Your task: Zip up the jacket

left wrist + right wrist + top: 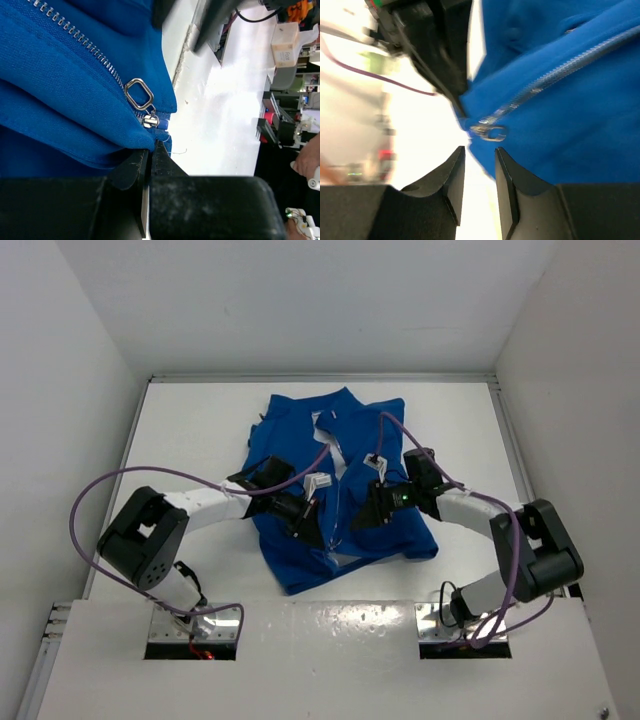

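Left fingers (129, 169) clamped on jacket (60, 100) hem, right fingers (451, 176) apart beside zipper pull (493, 133)

table (190, 440) open beside jacket (300, 430), hem (318, 575) crowded (left gripper (150, 154), right gripper (479, 156))

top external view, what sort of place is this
Probably a robotics lab test cell: plain white walls box in a white table holding a royal-blue fabric jacket, and the left wrist view shows cluttered equipment benches beyond.

place: robotics lab | evidence: white-walled test enclosure (60, 360), white table (200, 420), purple cables (73, 520), cluttered equipment beyond (281, 131)
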You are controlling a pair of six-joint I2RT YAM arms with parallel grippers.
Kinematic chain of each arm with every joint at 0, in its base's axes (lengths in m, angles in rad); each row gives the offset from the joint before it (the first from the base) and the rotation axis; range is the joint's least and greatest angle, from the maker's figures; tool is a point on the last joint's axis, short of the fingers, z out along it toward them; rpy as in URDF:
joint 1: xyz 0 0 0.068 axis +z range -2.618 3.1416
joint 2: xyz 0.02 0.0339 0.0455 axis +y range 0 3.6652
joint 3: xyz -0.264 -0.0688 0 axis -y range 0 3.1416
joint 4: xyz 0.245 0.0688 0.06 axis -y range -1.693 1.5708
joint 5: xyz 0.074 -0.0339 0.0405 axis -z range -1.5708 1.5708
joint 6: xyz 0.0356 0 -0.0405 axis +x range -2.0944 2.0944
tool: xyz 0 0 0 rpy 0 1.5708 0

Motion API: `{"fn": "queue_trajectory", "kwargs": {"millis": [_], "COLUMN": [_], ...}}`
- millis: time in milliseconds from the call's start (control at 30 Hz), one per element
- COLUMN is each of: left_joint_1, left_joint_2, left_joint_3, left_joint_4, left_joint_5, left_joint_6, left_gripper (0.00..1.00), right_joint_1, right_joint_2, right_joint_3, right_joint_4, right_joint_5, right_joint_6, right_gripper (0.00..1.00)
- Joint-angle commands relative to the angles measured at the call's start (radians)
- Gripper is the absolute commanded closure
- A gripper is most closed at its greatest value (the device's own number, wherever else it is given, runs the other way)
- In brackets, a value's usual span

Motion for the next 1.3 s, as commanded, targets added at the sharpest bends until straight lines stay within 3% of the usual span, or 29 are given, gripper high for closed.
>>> {"fn": "queue_trajectory", "kwargs": {"millis": [0, 100, 233, 467, 600, 1000, 1267], "left_joint_1": [0.004, 0.004, 0.004, 0.004, 0.004, -0.006, -0.015], "left_joint_2": [-0.044, -0.044, -0.035, -0.035, -0.035, -0.035, -0.044], "left_joint_3": [-0.010, -0.020, -0.020, -0.020, -0.020, -0.020, -0.029], "left_joint_4": [0.026, 0.038, 0.038, 0.057, 0.078, 0.087, 0.097], "left_joint_5": [0.004, -0.016, -0.027, -0.027, -0.027, -0.027, -0.027], "left_joint_6": [0.019, 0.019, 0.010, 0.000, -0.012, -0.030, -0.039], "left_gripper": [1.00, 1.00, 1.00, 1.00, 1.00, 1.00, 1.00], "right_joint_1": [0.016, 0.020, 0.031, 0.060, 0.070, 0.045, 0.054], "right_joint_2": [0.033, 0.076, 0.119, 0.126, 0.149, 0.235, 0.280], "right_joint_3": [0.010, 0.004, 0.000, 0.070, 0.076, 0.098, 0.092], "right_joint_4": [0.191, 0.326, 0.400, -0.083, -0.135, -0.091, 0.079], "right_joint_5": [-0.191, -0.230, -0.239, -0.139, -0.074, 0.014, -0.018], "right_joint_6": [0.294, 0.458, 0.484, 0.125, 0.089, 0.203, 0.336], "right_gripper": [0.70, 0.70, 0.70, 0.69, 0.62, 0.59, 0.59]}}
